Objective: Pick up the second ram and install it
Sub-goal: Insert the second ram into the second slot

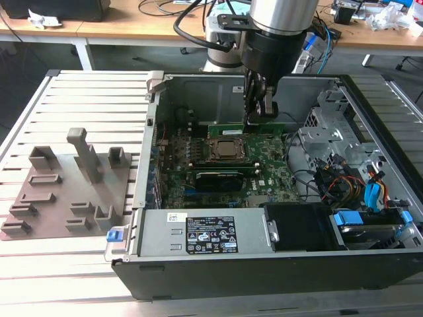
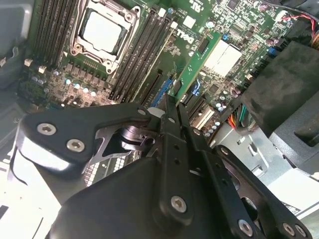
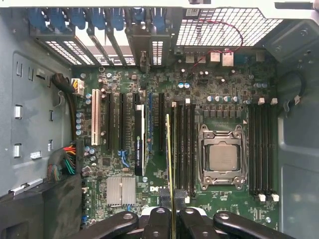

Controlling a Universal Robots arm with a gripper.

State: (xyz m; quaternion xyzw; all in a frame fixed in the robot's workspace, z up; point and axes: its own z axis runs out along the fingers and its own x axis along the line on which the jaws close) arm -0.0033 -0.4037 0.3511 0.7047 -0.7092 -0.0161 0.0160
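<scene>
The gripper (image 3: 172, 218) is clamped on the second ram (image 2: 199, 62), holding it edge-down over the memory slots (image 3: 183, 144) beside the CPU socket (image 3: 222, 157). It looks light, stiff and fragile, so it is best pinched by its flat faces.

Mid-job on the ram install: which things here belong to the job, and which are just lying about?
Job: black gripper, shut on the narrow green ram stick; long black memory slots.
Lying about: grey plastic fixture plate; black expansion card; metal-framed CPU socket; silver finned heatsink.
</scene>
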